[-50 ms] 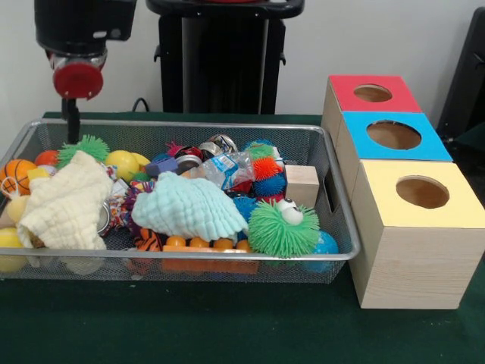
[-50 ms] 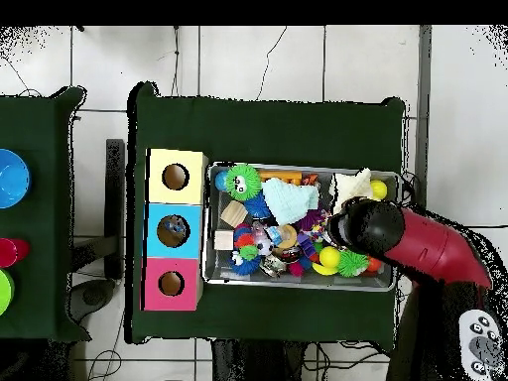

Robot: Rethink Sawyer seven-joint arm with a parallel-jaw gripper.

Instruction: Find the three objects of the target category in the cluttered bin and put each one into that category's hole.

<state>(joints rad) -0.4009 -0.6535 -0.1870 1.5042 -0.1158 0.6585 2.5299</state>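
Front view had the gripper [image 1: 71,121] hanging over the bin's [image 1: 333,199] end farthest from the boxes [image 1: 413,227], couldn't tell open or shut, so it looked mid-search, next needing a target from the toys right below.

Even, bright indoor light is falling on the wire bin [image 1: 333,163]; soft shadows are pooling beneath its near rim on the green cloth [image 1: 189,318]; toys inside are showing slightly soft, without strong glare.
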